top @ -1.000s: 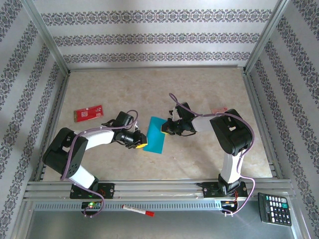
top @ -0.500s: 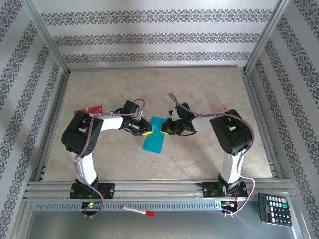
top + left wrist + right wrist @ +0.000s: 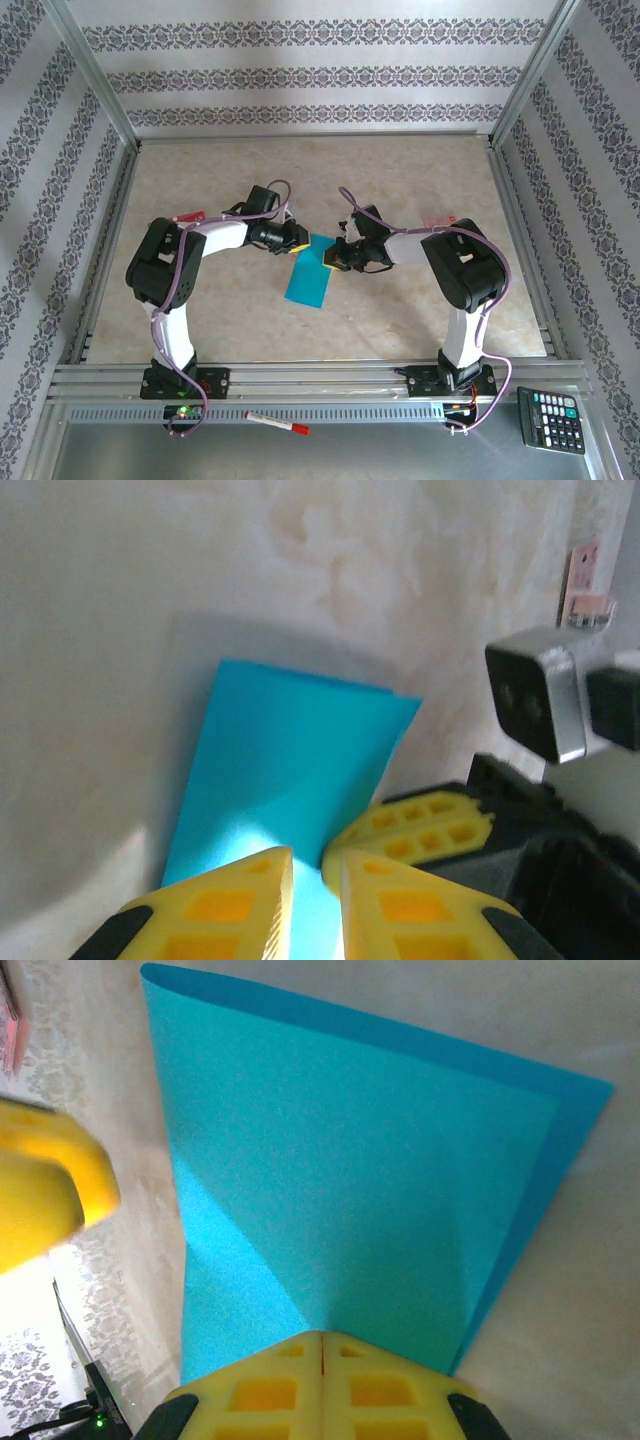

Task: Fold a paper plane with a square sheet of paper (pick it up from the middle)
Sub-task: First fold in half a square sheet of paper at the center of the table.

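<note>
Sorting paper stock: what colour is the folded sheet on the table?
The sheet is plain teal-blue; clearest from the right wrist.

Both arms (image 3: 172, 335) are white with black joints, purple cables, and yellow grid-pocketed gripper fingers (image 3: 260, 1390).

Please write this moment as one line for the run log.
square sheet of paper: folded double | right gripper: shut on its right edge | left gripper: nearly shut at its left edge, grip unclear

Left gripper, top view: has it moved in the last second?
Yes. The left gripper has moved away from the marker pen by the near rail, toward the back wall, to the far corner of the folded teal paper.
</note>
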{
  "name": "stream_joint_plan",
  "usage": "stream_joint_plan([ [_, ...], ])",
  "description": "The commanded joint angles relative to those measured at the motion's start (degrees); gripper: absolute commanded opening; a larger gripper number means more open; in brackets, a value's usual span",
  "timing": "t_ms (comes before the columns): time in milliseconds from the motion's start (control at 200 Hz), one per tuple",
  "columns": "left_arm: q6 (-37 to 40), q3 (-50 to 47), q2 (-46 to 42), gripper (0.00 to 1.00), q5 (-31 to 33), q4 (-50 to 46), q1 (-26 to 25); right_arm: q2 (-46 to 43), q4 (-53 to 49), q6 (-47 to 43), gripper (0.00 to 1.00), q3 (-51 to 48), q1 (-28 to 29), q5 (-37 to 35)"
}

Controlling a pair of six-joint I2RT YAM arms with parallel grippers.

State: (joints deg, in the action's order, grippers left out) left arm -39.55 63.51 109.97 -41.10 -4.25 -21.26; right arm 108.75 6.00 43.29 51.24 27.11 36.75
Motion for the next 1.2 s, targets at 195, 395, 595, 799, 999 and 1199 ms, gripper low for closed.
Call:
stream_joint_plan([
  [195,4.78,4.12,6.00,0.20,4.72,-8.01,0.68,3.87,-9.76,-2.18,0.00,-3.06,-2.15,-9.62],
  [395,2.12,0.13,-2.36,0.24,2.50,-6.26,-0.29,3.75,-9.43,-2.12,0.00,-3.55,-2.15,-9.70],
  [595,-1.59,-8.81,-10.00,0.23,0.82,-5.40,-4.03,3.76,-9.39,-2.20,0.00,-3.70,-2.32,-9.78],
  [799,-2.16,-14.37,-11.66,0.19,-0.84,-4.94,-4.65,3.84,-9.38,-2.14,0.00,-3.57,-2.33,-9.77],
  [999,-1.00,-13.92,-9.73,0.17,-0.82,-4.92,-4.46,3.51,-9.43,-2.07,0.00,-3.88,-2.24,-10.01],
  [1199,-0.05,-14.81,-9.66,0.16,-0.03,-5.41,-3.22,3.31,-9.43,-2.07,0.00,-4.14,-2.23,-10.04],
])
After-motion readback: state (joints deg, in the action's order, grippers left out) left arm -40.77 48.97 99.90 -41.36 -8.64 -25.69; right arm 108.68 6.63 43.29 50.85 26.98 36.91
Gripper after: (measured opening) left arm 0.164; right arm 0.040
